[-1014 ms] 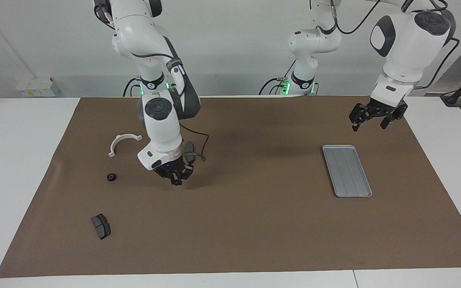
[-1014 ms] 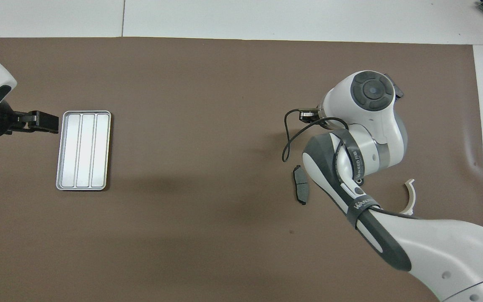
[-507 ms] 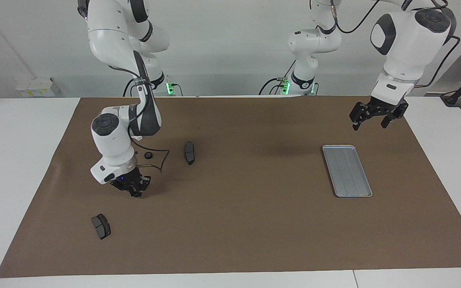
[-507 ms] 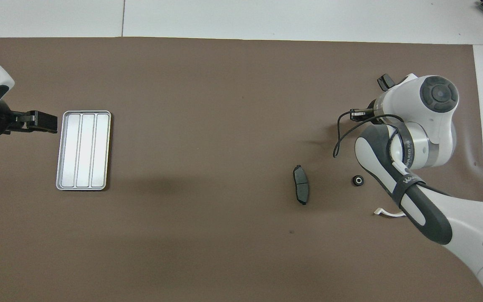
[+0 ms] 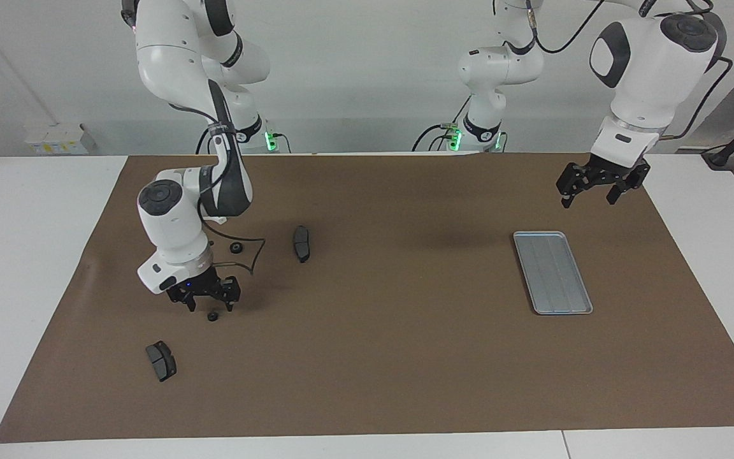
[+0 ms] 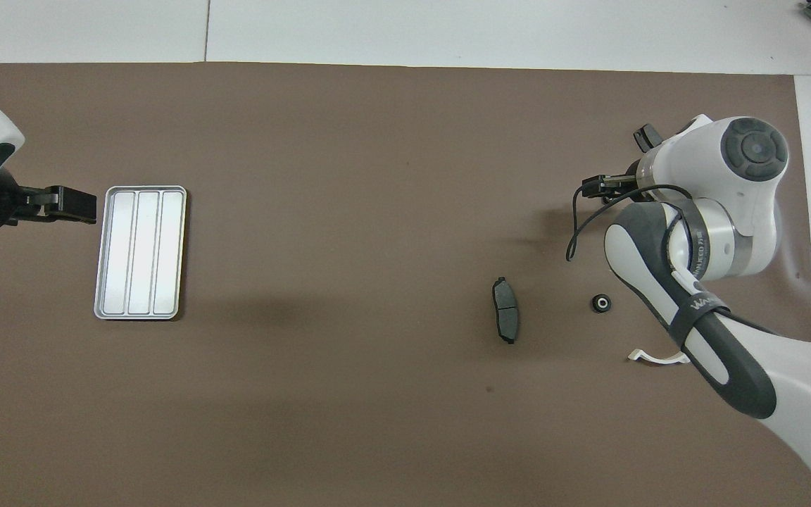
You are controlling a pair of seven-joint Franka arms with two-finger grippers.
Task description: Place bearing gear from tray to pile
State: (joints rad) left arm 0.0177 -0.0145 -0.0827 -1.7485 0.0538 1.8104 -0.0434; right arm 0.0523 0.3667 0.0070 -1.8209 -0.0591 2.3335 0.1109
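A small black round bearing gear [image 5: 213, 316] is seen lying on the brown mat, just below the right gripper [image 5: 204, 302], whose fingers are spread and hold nothing. The flat silver-grey metal tray [image 5: 552, 272] lies bare, well apart. The left gripper [image 5: 594, 189], also spread, waits beside the tray. The gear is judged light, rigid and prone to rolling, best pinched across its rim.

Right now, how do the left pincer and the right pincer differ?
Height: the left pincer hangs well above the brown mat; the right pincer is low, close to it.
What is under it: the left pincer waits over bare mat near the empty tray; the right pincer is over a small black gear lying on the mat.
Shared: both are open and hold nothing.
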